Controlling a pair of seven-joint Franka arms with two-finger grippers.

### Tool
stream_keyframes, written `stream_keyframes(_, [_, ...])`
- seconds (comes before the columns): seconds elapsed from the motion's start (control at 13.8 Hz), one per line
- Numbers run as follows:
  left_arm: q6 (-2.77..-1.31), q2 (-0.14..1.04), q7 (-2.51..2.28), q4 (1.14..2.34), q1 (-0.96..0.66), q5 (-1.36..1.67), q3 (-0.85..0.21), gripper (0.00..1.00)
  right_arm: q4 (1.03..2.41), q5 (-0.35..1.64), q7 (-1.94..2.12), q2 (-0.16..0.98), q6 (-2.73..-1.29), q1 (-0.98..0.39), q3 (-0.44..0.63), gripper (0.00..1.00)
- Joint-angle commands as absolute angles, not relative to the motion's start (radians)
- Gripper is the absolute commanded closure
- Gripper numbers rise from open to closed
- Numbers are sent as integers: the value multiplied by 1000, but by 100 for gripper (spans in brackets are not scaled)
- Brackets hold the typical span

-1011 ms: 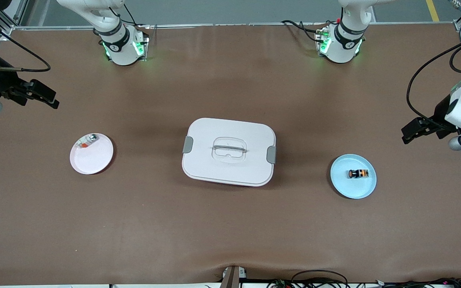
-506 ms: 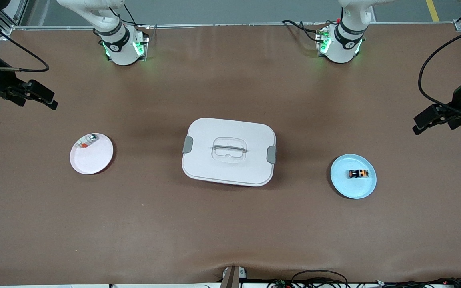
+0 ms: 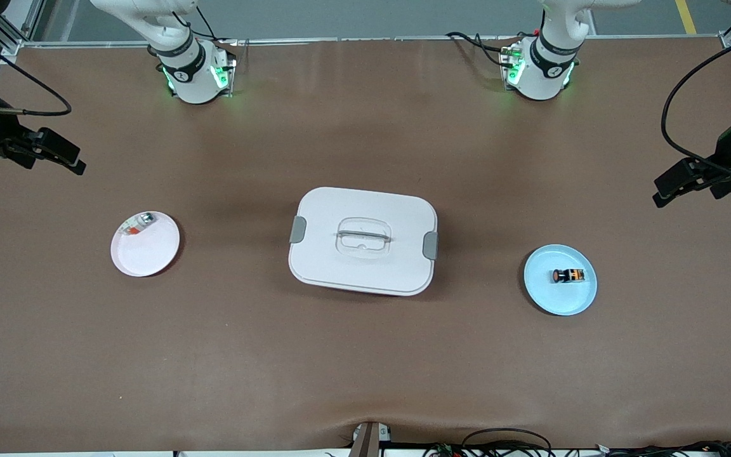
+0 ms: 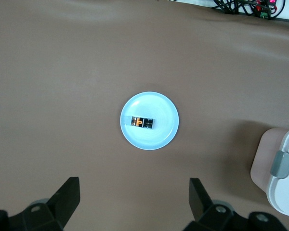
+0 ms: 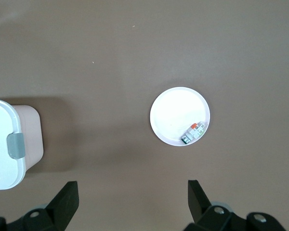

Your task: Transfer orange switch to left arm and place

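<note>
The orange switch point(image 3: 568, 275) point(image 4: 142, 122), a small black block with orange marks, lies on a blue plate point(image 3: 560, 299) point(image 4: 149, 142) toward the left arm's end of the table. My left gripper point(image 3: 662, 190) point(image 4: 134, 186) hangs open and empty over bare table beside that plate, apart from the switch. The white box point(image 3: 363, 254) point(image 4: 285, 190) point(image 5: 1, 144) stands lidded in the middle of the table. At the right arm's end, my right gripper point(image 3: 73, 162) point(image 5: 133, 188) hovers open and empty over bare table.
A pink plate point(image 3: 146, 254) point(image 5: 173, 110) toward the right arm's end holds a clear-silver piece with a red bit point(image 3: 137, 223) point(image 5: 194, 132). Both arm bases point(image 3: 194, 70) stand along the table's back edge. Cables lie at the front edge.
The left gripper has drawn away from the blue plate toward its end of the table. The right gripper has drifted slightly toward its own end. Both stay open.
</note>
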State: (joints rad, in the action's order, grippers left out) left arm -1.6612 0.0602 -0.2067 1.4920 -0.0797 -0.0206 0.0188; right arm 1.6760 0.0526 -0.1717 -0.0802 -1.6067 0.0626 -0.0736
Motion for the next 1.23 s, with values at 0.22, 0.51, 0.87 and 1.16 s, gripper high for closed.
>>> stream_keyframes(0.22, [-1595, 17, -146, 1488, -89, -3, 44, 0, 1704, 48, -103, -104, -1608, 78, -83, 0])
stream_keyframes(0.51, [-1591, 23, -144, 1496, -94, -6, 40, 0, 1707, 48, -107, -107, -1601, 81, -83, 0])
stream_keyframes(0.87, [-1575, 47, -86, 1509, -100, -6, 38, 0, 1707, 11, -117, -107, -1609, 80, -83, 0])
stream_keyframes(1.16, [-1572, 49, -103, 1505, -101, -5, 40, 0, 1707, 2, -117, -107, -1612, 80, -83, 0])
